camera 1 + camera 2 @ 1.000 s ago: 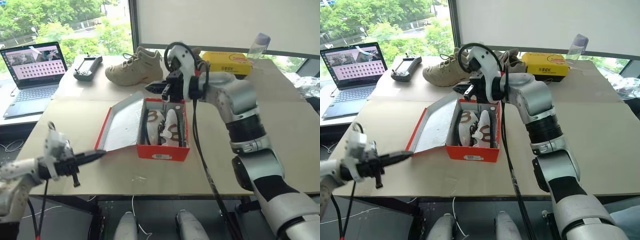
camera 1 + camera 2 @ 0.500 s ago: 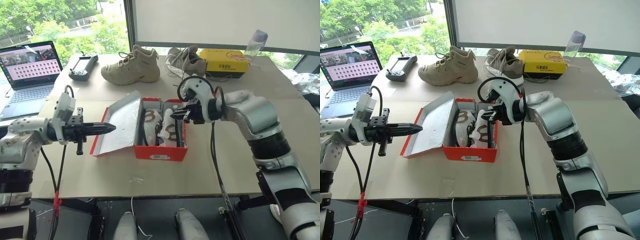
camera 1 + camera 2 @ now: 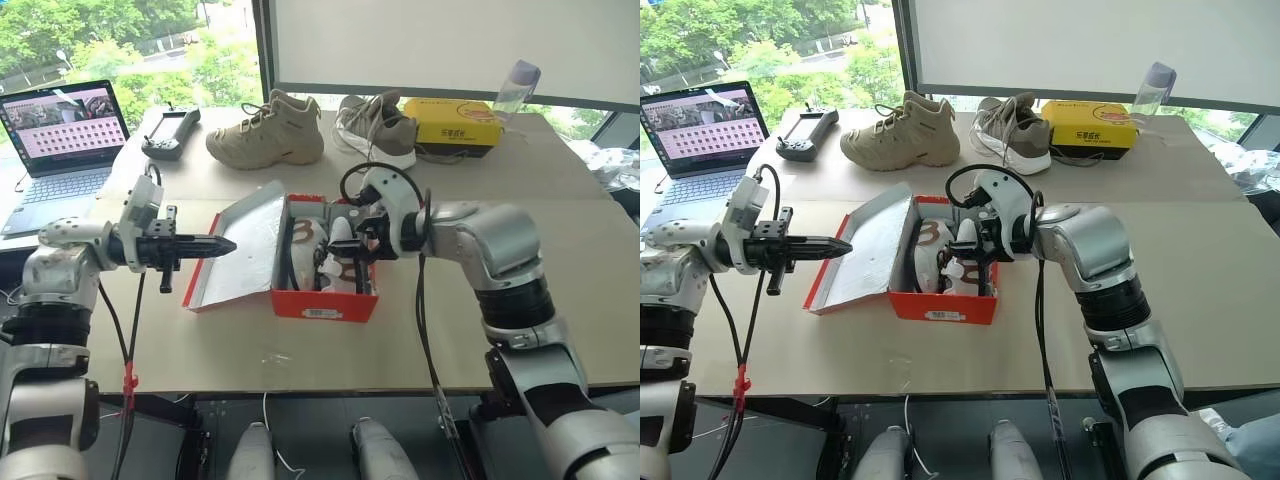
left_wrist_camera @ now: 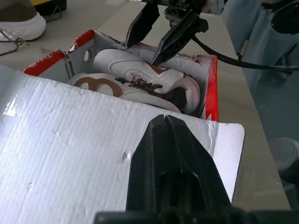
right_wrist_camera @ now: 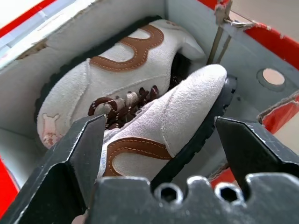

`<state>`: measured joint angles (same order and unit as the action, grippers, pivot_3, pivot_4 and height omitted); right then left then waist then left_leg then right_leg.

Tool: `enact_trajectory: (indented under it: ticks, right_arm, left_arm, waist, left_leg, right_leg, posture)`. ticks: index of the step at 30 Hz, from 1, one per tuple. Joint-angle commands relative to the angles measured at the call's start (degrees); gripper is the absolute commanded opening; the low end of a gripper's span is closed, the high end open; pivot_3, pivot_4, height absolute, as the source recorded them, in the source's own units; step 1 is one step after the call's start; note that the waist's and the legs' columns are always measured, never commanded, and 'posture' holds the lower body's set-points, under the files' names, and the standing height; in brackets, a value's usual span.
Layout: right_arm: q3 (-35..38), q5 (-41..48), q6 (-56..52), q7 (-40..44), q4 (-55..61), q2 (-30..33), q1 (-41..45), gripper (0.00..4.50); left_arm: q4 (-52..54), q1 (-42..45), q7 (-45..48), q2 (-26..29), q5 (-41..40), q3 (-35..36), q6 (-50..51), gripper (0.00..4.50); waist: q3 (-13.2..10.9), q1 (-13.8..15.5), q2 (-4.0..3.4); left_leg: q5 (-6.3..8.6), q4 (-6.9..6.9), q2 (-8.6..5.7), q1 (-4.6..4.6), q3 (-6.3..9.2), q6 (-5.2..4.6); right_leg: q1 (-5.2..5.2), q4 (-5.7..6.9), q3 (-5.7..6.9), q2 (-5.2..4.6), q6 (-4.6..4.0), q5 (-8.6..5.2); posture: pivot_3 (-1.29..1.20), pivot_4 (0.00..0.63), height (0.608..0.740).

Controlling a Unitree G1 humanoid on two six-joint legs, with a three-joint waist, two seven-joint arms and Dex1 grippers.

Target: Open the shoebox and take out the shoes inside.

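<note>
Shoebox (image 3: 325,300): it is sitting open on the desk (image 3: 560,300) in front of me, lid (image 3: 240,250) lying back toward my left.
Shoes (image 5: 140,93): both are lying inside the shoebox; my right wrist view is showing brown trim and dark laces that the head views are leaving too small to read.
Right gripper (image 4: 156,35): I am holding it spread wide over the shoes, one finger on either side of the nearer shoe's toe, grasping nothing.
Left gripper (image 3: 215,243): I am keeping it pressed shut and empty, pointing across the lid; its wrist view is showing the lid's white corrugated inside.
Far desk edge: a beige high-top (image 3: 268,133), a grey sneaker (image 3: 378,125) and a yellow box (image 3: 452,122) are resting there.
</note>
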<state>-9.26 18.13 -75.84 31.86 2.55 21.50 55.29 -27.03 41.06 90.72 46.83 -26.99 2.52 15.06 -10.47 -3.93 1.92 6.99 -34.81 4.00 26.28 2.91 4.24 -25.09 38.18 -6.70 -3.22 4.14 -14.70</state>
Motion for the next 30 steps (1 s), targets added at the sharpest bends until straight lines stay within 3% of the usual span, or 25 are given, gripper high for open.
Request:
enact_trajectory:
  ticks: [1, 13, 15, 17, 23, 30]
  right_arm:
    - [1.86, -0.62, -0.01, -2.31, -1.80, -0.50, 0.39, 4.46]
    - [-3.96, -4.08, 5.74, -3.04, -7.85, 0.29, -0.09, 4.46]
    - [-4.18, -3.30, 4.97, -2.74, -7.89, -1.15, -0.62, 4.46]
    - [-4.17, -2.92, 4.45, -2.73, -8.01, -2.28, -1.34, 4.46]
    - [-1.58, -2.02, 3.67, -2.69, -9.13, -4.73, -1.30, 4.46]
    - [2.74, -0.84, 1.44, -2.75, -11.39, -7.59, -0.53, 4.46]
  left_arm:
    - [1.14, 0.30, -0.27, 0.03, 0.39, 1.28, -1.22, 0.00]
    - [5.05, -2.30, -4.30, -0.96, -1.25, 3.98, -0.39, 0.00]
    - [6.50, -4.02, -11.91, -5.12, -0.81, 7.43, -6.28, 0.00]
    - [9.97, -6.97, -13.53, -6.64, -3.02, 8.97, -3.81, 0.00]
    - [16.47, -14.79, -14.64, -9.04, -6.71, 10.07, -0.48, 0.00]
    - [16.31, -15.58, -19.09, -14.06, -6.13, 11.51, -5.52, 0.00]
  waist:
    - [0.00, -0.04, 0.00]
    - [0.00, 0.00, 0.00]
    - [0.01, 0.13, -0.01]
    - [0.02, 0.14, 0.02]
    - [0.02, -0.11, 0.02]
    - [0.04, -0.03, 0.05]
  left_leg:
    - [0.00, 0.00, 0.00, 0.00, 0.00, 0.00]
    - [-0.01, -0.04, 0.00, -0.02, 0.03, -0.02]
    - [-0.01, -0.05, 0.00, -0.02, 0.05, -0.02]
    - [-0.01, -0.08, -0.01, -0.08, 0.06, -0.02]
    - [-0.01, -0.01, 0.00, -0.13, 0.06, -0.02]
    - [-0.02, -0.10, 0.00, -0.30, 0.12, -0.03]
  right_leg:
    - [0.00, 0.00, 0.00, 0.00, 0.00, 0.00]
    - [0.05, 0.04, 0.03, 0.00, 0.04, 0.00]
    - [0.07, 0.03, 0.04, 0.00, 0.05, -0.01]
    - [0.15, 0.02, 0.07, -0.01, 0.05, 0.00]
    - [0.15, 0.05, 0.06, 0.00, -0.21, 0.16]
    - [0.44, -0.04, 0.13, 0.00, -0.16, 0.15]
  posture:
    - [0.00, 0.150, 0.712]
    - [0.00, 0.150, 0.712]
    - [0.00, 0.150, 0.712]
    - [0.00, 0.150, 0.712]
    - [0.00, 0.150, 0.712]
    - [0.00, 0.150, 0.712]
